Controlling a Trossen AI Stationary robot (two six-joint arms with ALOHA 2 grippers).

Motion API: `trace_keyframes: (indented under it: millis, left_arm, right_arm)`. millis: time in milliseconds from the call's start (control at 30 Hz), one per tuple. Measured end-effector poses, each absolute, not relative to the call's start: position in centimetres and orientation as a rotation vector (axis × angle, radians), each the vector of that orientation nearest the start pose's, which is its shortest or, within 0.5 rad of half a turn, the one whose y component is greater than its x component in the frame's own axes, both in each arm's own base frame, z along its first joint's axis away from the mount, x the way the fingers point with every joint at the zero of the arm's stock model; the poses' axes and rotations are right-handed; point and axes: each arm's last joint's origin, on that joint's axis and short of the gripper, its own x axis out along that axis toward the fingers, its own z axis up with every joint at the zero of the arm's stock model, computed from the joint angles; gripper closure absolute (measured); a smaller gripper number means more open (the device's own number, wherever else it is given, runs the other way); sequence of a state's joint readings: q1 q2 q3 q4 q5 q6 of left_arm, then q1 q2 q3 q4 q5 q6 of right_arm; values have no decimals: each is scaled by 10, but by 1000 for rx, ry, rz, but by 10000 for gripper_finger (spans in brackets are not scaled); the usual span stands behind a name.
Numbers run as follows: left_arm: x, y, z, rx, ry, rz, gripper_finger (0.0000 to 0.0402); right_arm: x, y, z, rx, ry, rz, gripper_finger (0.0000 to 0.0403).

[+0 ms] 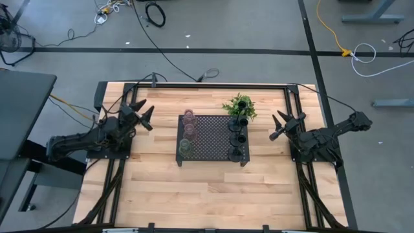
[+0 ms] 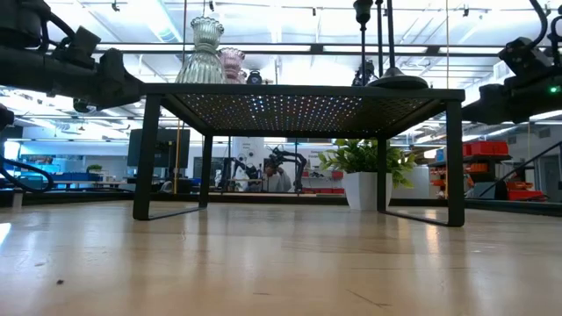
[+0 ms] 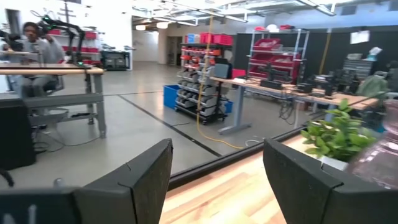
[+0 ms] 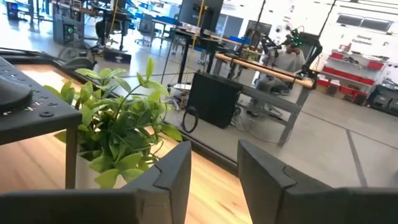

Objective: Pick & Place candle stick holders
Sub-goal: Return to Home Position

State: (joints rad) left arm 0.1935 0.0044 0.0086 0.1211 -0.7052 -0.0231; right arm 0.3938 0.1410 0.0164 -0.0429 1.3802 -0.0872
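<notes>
Three translucent glass holders stand on their bases in a row on the left side of the black perforated tray (image 1: 213, 133): pinkish (image 1: 189, 116), brownish (image 1: 189, 131), greenish (image 1: 185, 147). Three black holders (image 1: 238, 137) stand in a row on the tray's right side. In the low view the glass holders (image 2: 204, 53) and the black stems (image 2: 362, 35) rise from the tray top. My left gripper (image 1: 143, 113) is open and empty, left of the tray. My right gripper (image 1: 279, 126) is open and empty, right of the tray.
A green leafy plant (image 1: 239, 105) in a white pot stands at the tray's far right corner; it also shows in the right wrist view (image 4: 118, 124) and in the left wrist view (image 3: 339, 134). The tray stands raised on legs (image 2: 145, 158). A person sits in the room beyond (image 3: 31, 43).
</notes>
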Motion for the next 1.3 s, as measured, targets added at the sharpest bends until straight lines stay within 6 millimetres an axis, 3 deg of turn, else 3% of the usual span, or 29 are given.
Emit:
trace_keyframes:
  millis: [433, 1300]
  left_arm:
    - [81, 44, 177, -48, -137, 994, 149]
    - [81, 44, 177, -47, -137, 996, 149]
  right_arm:
    - [87, 6, 158, -207, 148, -945, 273]
    - [87, 6, 158, -207, 149, -945, 273]
